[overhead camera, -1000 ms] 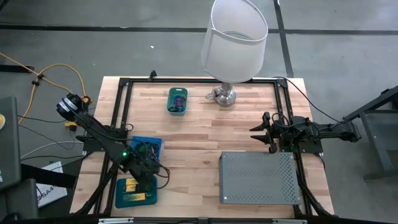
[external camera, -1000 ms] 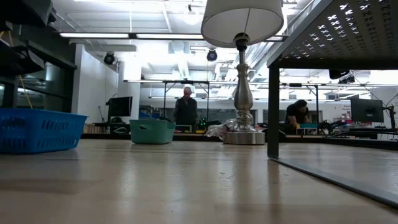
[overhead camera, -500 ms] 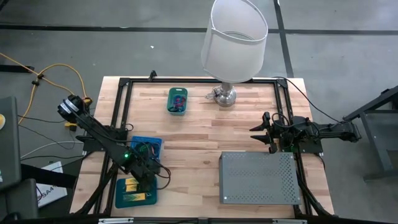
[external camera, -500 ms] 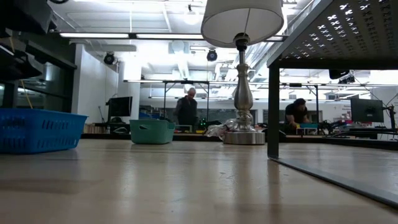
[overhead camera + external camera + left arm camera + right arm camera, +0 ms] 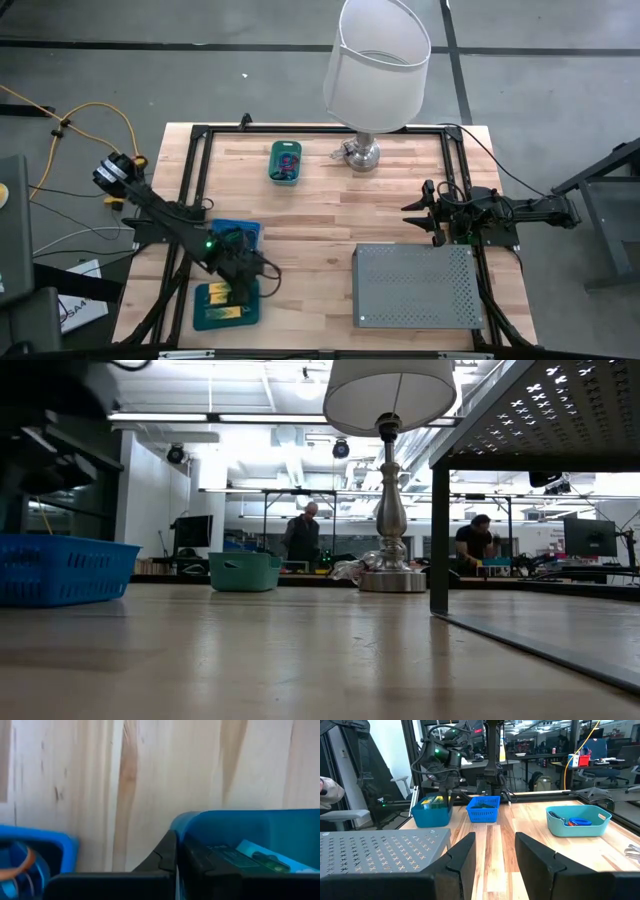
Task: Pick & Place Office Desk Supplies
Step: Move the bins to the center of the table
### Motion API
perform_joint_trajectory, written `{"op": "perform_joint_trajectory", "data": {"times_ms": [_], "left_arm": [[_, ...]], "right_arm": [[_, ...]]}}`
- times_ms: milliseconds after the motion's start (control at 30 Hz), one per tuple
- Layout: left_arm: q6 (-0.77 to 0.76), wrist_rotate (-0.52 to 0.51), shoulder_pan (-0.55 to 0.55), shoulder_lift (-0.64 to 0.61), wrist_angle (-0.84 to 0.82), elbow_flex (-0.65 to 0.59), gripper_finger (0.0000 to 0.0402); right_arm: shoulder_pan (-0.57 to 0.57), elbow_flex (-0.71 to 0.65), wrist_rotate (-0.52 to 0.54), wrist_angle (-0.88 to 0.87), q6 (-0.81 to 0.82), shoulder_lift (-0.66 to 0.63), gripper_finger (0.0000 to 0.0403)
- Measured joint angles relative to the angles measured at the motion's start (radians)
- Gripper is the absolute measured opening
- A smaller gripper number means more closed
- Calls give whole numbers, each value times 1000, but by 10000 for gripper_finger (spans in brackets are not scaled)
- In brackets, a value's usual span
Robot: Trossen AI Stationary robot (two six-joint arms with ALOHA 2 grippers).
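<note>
At teal bin (image 5: 205, 312): left tool (image 5: 240, 293) closed; right tool (image 5: 415, 213) part open, idle

The left arm reaches in from the bench's left edge toward the near-left corner, its wrist bent downward so that the left claw (image 5: 240, 287) points down, its two dark fingers (image 5: 167, 855) pressed together with no gap between them. The right arm lies stretched in from the right edge at mid-depth, low and level. Its right claw (image 5: 425, 212) faces toward the left edge with both dark fingers (image 5: 462, 855) standing a little apart and nothing between them.
</note>
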Motion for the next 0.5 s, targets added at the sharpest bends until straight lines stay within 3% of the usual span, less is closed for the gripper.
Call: {"op": "perform_joint_trajectory", "data": {"times_ms": [267,500], "left_arm": [[64,36,117,65,105,21,2],[127,67,221,207,127,156,1]], "right_arm": [[0,0,0,0,0,0,126],[0,0,0,0,0,0,126]]}}
